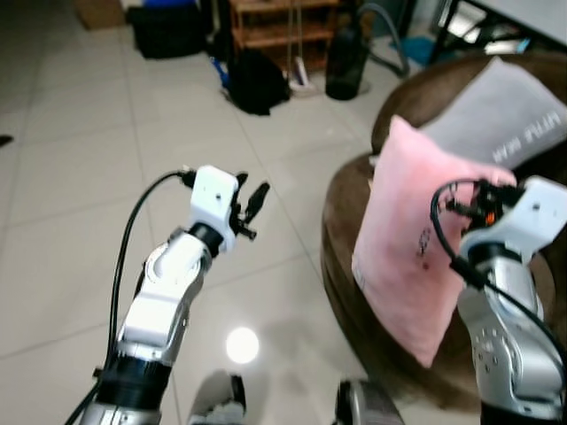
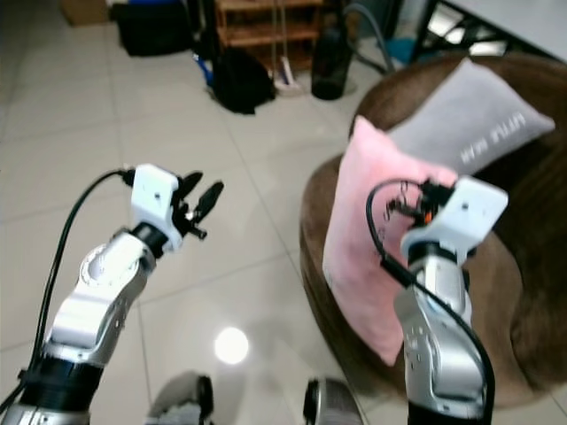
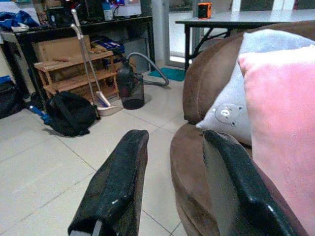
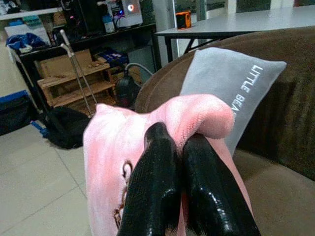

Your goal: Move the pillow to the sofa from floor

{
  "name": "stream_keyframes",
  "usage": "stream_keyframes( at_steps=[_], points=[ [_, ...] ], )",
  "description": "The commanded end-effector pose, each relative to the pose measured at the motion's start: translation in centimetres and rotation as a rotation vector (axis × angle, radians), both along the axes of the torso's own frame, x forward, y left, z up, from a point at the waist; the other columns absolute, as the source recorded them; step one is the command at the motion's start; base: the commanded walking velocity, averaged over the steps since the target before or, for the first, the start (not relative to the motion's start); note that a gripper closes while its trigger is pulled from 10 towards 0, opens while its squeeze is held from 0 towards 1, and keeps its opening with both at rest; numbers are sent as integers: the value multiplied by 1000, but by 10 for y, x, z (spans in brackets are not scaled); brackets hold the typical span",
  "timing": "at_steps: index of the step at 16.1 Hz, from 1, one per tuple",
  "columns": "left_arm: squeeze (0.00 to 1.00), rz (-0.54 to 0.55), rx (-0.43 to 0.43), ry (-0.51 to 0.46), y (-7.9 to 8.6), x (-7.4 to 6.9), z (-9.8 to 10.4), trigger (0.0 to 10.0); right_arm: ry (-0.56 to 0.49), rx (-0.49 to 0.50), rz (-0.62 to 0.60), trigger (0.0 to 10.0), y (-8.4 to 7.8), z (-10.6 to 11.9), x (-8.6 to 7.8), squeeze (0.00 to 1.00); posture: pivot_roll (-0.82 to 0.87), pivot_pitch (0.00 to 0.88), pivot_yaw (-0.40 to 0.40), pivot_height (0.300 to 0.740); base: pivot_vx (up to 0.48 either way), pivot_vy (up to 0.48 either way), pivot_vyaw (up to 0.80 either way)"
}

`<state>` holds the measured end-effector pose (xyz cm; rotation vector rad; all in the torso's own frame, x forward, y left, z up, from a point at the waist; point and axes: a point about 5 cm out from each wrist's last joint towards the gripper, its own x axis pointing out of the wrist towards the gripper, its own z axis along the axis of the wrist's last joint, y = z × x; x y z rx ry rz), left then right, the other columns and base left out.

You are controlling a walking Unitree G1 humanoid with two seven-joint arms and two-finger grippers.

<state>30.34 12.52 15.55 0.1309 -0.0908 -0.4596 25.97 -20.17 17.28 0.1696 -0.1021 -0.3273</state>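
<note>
Over the brown sofa (image 1: pixel 354 292) seat edge, my right hand (image 4: pixel 178 147) pinches the pink pillow's (image 1: pixel 403 248) top edge, fingers closed on it, beside a grey cushion (image 1: pixel 500 111). My left hand (image 1: pixel 251 208) hovers wide apart over the tiled floor (image 1: pixel 89 177).

I am standing in a lived-in home, in what looks like a sitting room; pale glossy floor tiles (image 1: pixel 80 177) are spreading out before me; a round brown sofa (image 2: pixel 496 292) is sitting at my right with a grey cushion (image 2: pixel 469 119) leaning on its back; a low wooden rack (image 3: pixel 69 69) is standing by the far wall with a black backpack (image 3: pixel 69 113) slumping on the floor beside it; a canister vacuum cleaner (image 3: pixel 129 86) and a broom with dustpan (image 3: pixel 96 88) are waiting nearby; a grey table (image 4: pixel 231 22) is showing behind the sofa.
</note>
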Motion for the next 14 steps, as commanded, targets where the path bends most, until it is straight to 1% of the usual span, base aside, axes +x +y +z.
stream_keyframes(
  at_steps=[1, 2, 4, 6, 7, 9, 10, 14],
  points=[
    [0, -15, 19, -13, -4, 0, 0, 10000, -47, -9, -18, 10000, -4, 7, -4, 0, -13, 4, -3, 731, 0, 0, 0],
    [0, -23, 28, -28, -6, 0, 1, 10000, -47, -10, -21, 10000, -4, 7, -5, 0, -15, 2, 0, 740, 0, 0, 0],
    [0, -16, 23, -26, -5, 1, 2, 10000, -45, -12, -23, 10000, -4, 6, -5, 0, -14, 1, -2, 740, 0, 0, 0],
    [0, -41, 16, -34, -5, 1, 3, 10000, -39, -12, -14, 10000, -2, 3, -6, 0, -9, 0, -6, 740, 0, 0, 0],
    [0, -61, 14, -37, -5, 0, 4, 10000, -26, -9, 7, 10000, 1, 2, -4, 0, -9, 0, -6, 740, 0, 0, 0],
    [0, -70, -1, -34, -4, 0, 5, 10000, -35, 3, 41, 10000, 7, 2, -2, 0, -4, 0, -9, 740, 0, 0, 0],
    [0, -67, 3, -33, -3, 0, 6, 10000, -11, 28, 48, 10000, 9, -2, -1, 0, 0, 0, -11, 740, 304, 0, 0],
    [0, -72, 1, -31, -1, 0, 7, 10000, -14, 30, 52, 10000, 8, -1, 1, 0, 11, 7, -16, 740, 333, 0, -762]
  ],
)
